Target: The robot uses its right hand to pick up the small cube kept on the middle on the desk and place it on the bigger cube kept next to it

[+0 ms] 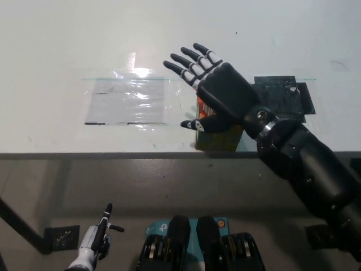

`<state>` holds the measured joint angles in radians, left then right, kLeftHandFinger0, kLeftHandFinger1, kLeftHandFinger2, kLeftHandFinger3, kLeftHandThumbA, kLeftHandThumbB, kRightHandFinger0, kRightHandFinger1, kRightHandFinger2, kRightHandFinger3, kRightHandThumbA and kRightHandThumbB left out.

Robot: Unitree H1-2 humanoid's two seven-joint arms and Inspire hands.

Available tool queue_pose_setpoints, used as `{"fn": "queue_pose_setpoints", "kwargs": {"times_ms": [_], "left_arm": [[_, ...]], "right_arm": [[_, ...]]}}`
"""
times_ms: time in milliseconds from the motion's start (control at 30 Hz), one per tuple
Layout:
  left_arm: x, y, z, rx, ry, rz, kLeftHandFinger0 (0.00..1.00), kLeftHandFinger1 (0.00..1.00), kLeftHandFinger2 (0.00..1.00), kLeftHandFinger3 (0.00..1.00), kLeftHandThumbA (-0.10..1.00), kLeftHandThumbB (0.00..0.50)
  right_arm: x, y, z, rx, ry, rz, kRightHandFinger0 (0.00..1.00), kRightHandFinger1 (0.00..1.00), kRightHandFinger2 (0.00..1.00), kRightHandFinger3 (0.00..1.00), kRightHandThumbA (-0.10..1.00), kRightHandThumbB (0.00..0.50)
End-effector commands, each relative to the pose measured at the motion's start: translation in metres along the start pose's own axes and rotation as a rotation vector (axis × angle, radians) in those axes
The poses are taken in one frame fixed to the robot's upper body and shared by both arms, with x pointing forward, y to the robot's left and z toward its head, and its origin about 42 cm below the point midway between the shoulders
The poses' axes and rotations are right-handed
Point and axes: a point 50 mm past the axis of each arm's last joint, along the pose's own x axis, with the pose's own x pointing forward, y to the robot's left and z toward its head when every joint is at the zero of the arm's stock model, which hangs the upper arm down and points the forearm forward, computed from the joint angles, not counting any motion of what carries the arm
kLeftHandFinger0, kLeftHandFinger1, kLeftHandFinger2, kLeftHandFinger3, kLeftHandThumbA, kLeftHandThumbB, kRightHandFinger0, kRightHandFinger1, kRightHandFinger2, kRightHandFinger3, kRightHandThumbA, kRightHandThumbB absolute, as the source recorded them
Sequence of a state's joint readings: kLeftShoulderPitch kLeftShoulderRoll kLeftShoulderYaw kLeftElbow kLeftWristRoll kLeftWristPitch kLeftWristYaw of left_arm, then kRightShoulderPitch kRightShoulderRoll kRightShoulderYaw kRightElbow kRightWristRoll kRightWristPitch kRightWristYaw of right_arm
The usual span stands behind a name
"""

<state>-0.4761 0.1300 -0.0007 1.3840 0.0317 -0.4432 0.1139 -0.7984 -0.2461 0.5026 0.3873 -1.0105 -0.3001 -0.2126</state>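
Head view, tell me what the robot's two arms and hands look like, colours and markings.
The right hand is black with a smooth, rounded back and white bands across its fingers; a silver ring marks the wrist, and the forearm is bulky matte black in segments. The left hand, at the lower left, is white and grey with slim dark-tipped fingers.
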Motion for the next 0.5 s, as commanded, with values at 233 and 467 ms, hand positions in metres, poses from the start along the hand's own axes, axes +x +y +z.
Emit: {"fn": "queue_pose_setpoints", "kwargs": {"times_ms": [233,467], "left_arm": [[0.003,0.004,0.007,-0.010,-0.038,0.019,0.00,0.00,0.00,0.00,1.00,0.500],[0.002,0.006,0.005,-0.022,-0.033,0.014,0.00,0.00,0.00,0.00,1.00,0.500]], "right_arm": [[0.021,-0.060,0.037,0.109,0.010,-0.120,1.00,1.00,1.00,1.00,1.00,0.500],[-0.030,-0.091,0.050,0.199,0.058,-0.152,1.00,1.00,1.00,1.00,1.00,0.481]]}}
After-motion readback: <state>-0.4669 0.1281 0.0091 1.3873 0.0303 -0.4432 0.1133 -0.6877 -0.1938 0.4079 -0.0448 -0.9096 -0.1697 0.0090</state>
